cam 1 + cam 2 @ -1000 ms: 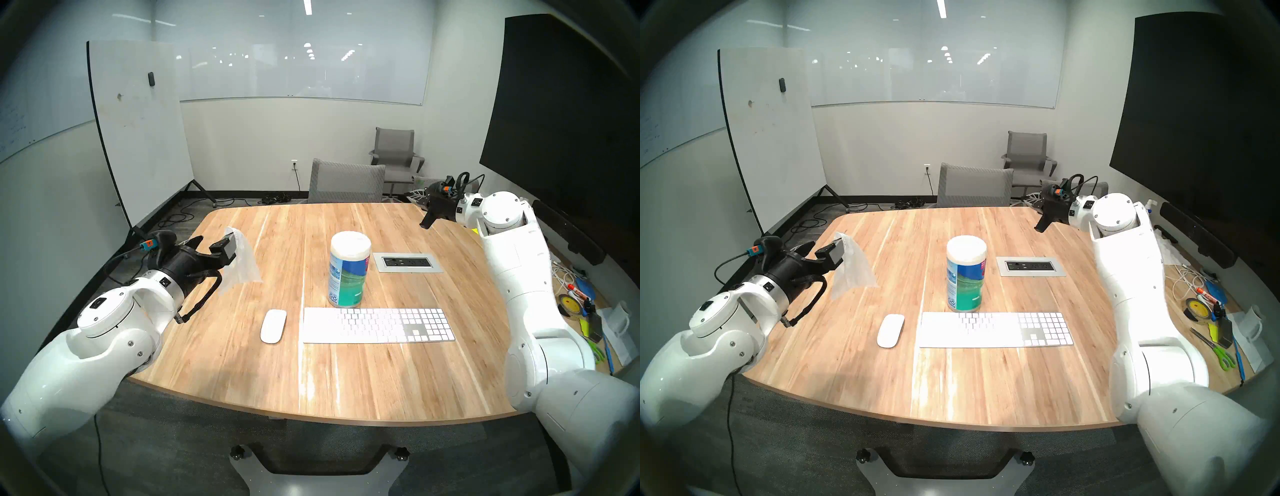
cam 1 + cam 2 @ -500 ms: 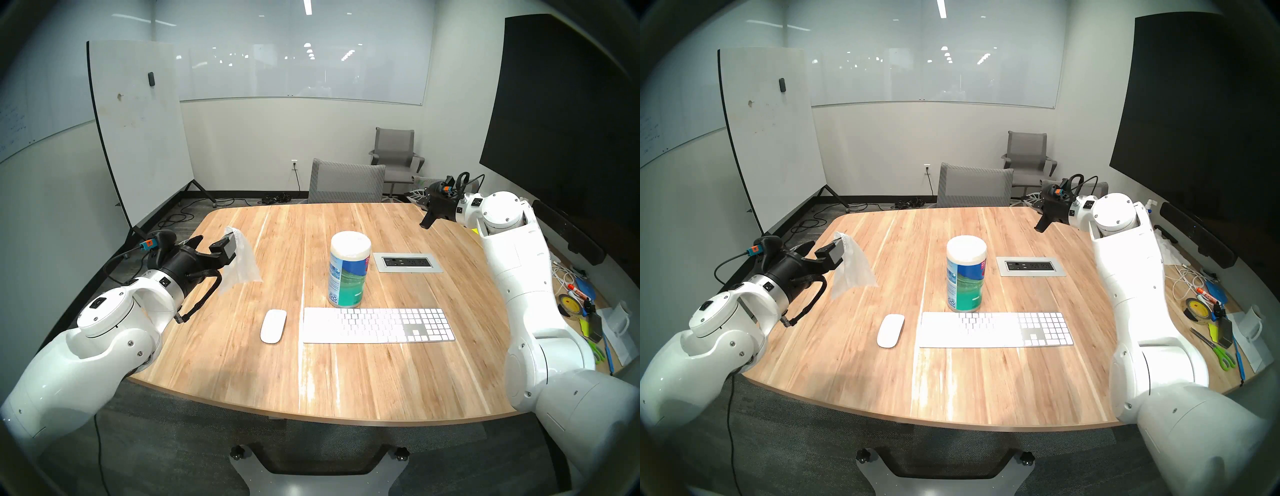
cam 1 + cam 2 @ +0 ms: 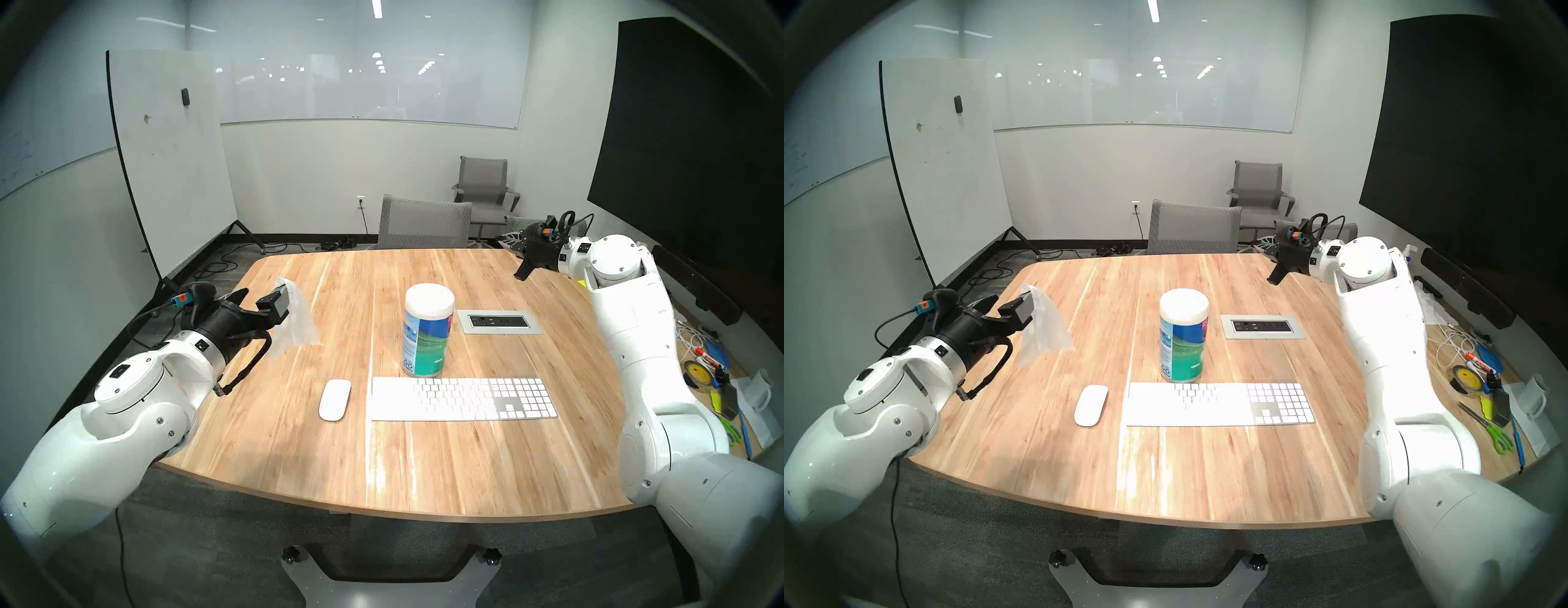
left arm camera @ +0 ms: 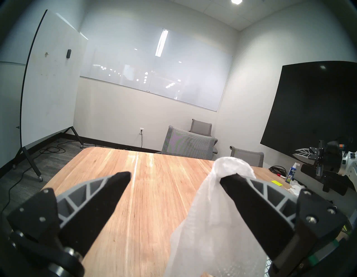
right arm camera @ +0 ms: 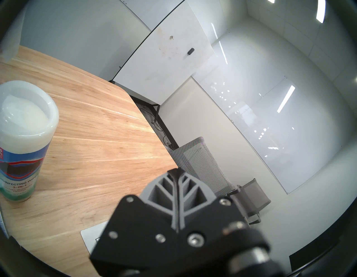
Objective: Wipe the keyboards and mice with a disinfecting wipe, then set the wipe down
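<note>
Hanging off just one finger of the left gripper (image 4: 174,179), whose jaws stand spread wide, the disinfecting wipe (image 4: 208,216) looks merely draped rather than pinched, raised above the table's (image 3: 424,467) left side, well apart from the mouse (image 3: 334,399) and keyboard (image 3: 463,399). I reckon any quick swing toward them could shake it loose (it is thin and limp). Meanwhile the right gripper (image 5: 176,172) sits pressed together, empty, over the far right corner beyond the wipes canister (image 3: 427,330).
</note>
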Motion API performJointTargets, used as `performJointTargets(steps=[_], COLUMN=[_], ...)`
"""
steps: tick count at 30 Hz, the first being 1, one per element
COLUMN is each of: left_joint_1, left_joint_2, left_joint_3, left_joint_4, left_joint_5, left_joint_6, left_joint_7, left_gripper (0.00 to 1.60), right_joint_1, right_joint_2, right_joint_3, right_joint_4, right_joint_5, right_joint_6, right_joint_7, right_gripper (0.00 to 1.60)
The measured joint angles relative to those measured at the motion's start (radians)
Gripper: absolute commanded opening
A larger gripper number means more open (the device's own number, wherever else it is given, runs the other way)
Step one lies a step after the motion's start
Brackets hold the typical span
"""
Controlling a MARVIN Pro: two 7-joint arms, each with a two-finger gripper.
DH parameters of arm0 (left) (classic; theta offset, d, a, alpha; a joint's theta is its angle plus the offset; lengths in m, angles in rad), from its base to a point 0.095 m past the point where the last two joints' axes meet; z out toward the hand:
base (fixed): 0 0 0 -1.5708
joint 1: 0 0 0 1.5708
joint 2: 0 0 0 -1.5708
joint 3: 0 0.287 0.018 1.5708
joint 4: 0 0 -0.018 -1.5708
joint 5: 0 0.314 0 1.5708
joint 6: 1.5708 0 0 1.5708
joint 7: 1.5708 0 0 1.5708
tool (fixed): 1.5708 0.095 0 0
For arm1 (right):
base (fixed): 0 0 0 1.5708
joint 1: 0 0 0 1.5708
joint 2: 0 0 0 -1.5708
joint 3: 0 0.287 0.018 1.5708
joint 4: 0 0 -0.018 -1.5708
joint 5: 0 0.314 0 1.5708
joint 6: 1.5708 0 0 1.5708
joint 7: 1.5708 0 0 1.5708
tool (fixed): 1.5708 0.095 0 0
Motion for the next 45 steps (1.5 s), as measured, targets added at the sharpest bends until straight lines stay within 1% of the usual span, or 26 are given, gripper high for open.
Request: performJointTargets(steps=[3, 4, 16, 22, 28, 36, 40, 45], left_joint_1=[0.000, 0.000, 0.006, 0.025, 0.046, 0.059, 0.053, 0.028], left_joint_2=[0.000, 0.000, -0.002, -0.003, 0.002, 0.010, 0.013, 0.009], left_joint_3=[0.000, 0.000, -0.009, -0.021, -0.042, -0.052, -0.038, 0.013], left_joint_4=[0.000, 0.000, 0.010, 0.013, 0.003, -0.002, -0.003, 0.023], left_joint_5=[0.000, 0.000, 0.001, 0.003, -0.014, -0.030, -0.043, -0.093], left_joint_6=[0.000, 0.000, -0.009, -0.020, -0.020, -0.018, -0.003, 0.044], left_joint_7=[0.000, 0.000, -0.023, -0.035, -0.044, -0.049, -0.051, -0.065], left_gripper=[1.60, 0.00, 0.00, 0.00, 0.00, 0.00, 0.00, 0.00], right_joint_1=[0.000, 0.000, 0.000, 0.000, 0.000, 0.000, 0.000, 0.000], right_joint_2=[0.000, 0.000, 0.000, 0.000, 0.000, 0.000, 0.000, 0.000], right_joint_3=[0.000, 0.000, 0.000, 0.000, 0.000, 0.000, 0.000, 0.000], right_joint_4=[0.000, 0.000, 0.000, 0.000, 0.000, 0.000, 0.000, 0.000], right_joint_5=[0.000, 0.000, 0.000, 0.000, 0.000, 0.000, 0.000, 0.000], right_joint_6=[0.000, 0.000, 0.000, 0.000, 0.000, 0.000, 0.000, 0.000], right_joint_7=[0.000, 0.000, 0.000, 0.000, 0.000, 0.000, 0.000, 0.000], right_gripper=[0.00, 0.00, 0.00, 0.00, 0.00, 0.00, 0.00, 0.00])
